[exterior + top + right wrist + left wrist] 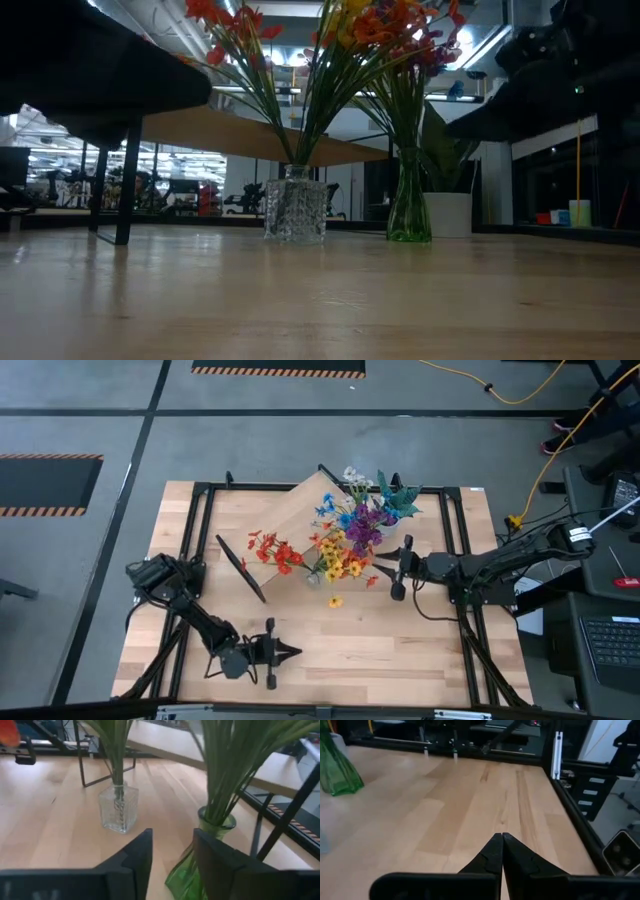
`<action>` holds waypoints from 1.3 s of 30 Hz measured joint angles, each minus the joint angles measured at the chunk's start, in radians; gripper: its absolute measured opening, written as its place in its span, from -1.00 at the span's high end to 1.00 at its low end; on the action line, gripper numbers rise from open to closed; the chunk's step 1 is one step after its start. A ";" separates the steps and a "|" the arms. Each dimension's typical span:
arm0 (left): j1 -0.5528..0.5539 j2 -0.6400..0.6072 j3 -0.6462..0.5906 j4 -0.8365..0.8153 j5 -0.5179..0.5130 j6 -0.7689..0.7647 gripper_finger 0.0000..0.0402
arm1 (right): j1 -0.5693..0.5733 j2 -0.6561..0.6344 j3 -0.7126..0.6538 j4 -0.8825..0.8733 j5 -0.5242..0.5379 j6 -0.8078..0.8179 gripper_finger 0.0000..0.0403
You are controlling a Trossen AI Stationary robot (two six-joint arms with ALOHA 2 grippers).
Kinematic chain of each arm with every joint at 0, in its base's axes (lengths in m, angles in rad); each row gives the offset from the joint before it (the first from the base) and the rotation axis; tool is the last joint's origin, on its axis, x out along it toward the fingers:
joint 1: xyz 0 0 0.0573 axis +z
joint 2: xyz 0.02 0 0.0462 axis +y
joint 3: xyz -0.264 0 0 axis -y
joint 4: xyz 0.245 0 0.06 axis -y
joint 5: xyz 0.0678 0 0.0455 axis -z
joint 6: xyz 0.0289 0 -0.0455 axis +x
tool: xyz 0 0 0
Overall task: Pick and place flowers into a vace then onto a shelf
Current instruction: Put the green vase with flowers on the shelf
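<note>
The right gripper (172, 855), fingers parted and empty, hangs just beside the upright green glass vase (202, 865) of green-stemmed flowers (345, 535); the pinched-shut left gripper (502, 845) waits well apart.

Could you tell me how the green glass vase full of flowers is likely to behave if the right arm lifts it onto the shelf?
The green vase looks smooth, so probably slippery for the open right gripper. Its tall flowers likely make it top-heavy and tippy. Being glass, it is probably fragile.
</note>
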 joint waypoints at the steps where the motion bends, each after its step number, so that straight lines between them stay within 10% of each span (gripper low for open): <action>1: 0.002 0.000 0.000 0.003 0.015 0.000 0.99 | -0.003 0.007 0.000 0.000 -0.008 0.002 0.27; 19: 0.008 0.000 0.000 -0.007 -0.005 0.073 0.99 | -0.126 0.209 0.001 0.172 -0.017 0.078 -0.28; 39: 0.007 0.000 0.000 -0.007 -0.022 0.086 0.98 | -0.224 0.438 0.141 0.195 -0.061 0.053 -0.32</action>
